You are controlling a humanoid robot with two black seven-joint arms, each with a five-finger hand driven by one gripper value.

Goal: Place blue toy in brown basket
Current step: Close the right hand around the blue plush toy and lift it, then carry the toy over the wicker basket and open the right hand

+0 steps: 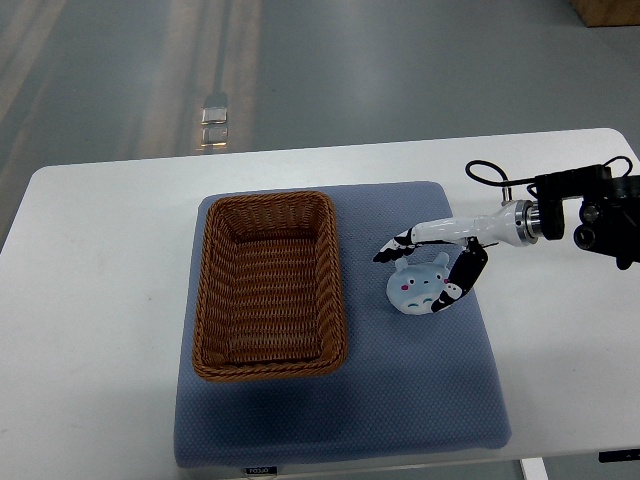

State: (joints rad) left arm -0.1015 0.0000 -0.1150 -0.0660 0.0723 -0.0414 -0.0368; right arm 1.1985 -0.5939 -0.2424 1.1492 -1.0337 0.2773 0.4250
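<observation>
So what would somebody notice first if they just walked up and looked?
Probably the right hand, reaching in from the right with its fingers spread around the little blue toy on the blue mat. Next, the big brown basket just left of the toy, with nothing inside.

You get even, bright overhead light, no hard shadows. Soft shadow hugs near rim of brown basket (270, 285) and darkens blue mat (340, 420) just beside it; faint shadow under right hand (425, 275) falls on blue toy (418, 285). Pale streaks of glare run down grey floor (200, 60) at top left, small bright glint among them. White table (90, 300) near overexposed, surface detail washed out. Focus sharp at centre, weave readable; slight softness and bowing toward corners.
</observation>
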